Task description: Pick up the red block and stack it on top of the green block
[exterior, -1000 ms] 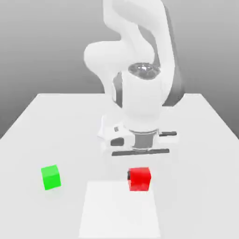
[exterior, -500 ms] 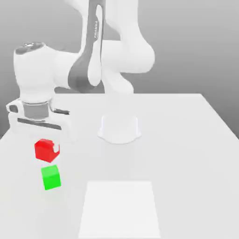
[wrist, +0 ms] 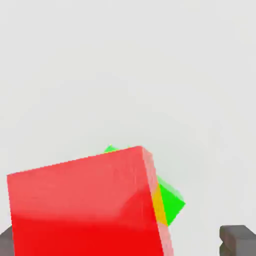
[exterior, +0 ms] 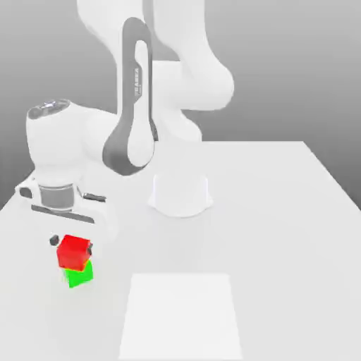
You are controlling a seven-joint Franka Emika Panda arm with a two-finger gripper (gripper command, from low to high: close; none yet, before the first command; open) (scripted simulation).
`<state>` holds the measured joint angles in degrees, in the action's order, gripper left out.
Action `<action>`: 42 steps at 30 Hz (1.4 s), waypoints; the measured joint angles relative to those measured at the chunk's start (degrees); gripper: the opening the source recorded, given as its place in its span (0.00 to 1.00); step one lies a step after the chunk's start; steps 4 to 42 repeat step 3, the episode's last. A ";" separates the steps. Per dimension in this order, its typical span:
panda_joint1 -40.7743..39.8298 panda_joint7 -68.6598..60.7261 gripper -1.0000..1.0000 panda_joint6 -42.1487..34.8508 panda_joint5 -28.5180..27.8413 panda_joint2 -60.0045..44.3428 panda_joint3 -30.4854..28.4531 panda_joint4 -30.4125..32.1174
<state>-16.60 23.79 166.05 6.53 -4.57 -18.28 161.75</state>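
The red block (exterior: 73,251) rests on top of the green block (exterior: 80,274) near the table's edge at the exterior view's left, turned a little against it. My gripper (exterior: 72,244) hangs straight over the stack with its fingers on either side of the red block. In the hand view the red block (wrist: 85,205) covers most of the green block (wrist: 171,202), and one dark fingertip (wrist: 238,240) stands apart from the red block's side with bare table between them. The gripper is open and holds nothing.
The white table (exterior: 282,211) carries a paler square patch (exterior: 180,316) at the front middle. The arm's round base (exterior: 180,194) stands at the table's middle back, and the arm reaches from it over to the exterior view's left.
The gripper came down with the red block, set it on the green block, and its fingers spread apart. A second ago it held the red block just above the green block.
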 joint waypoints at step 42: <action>-0.63 2.40 1.00 -2.96 -3.44 3.28 -0.29 -0.03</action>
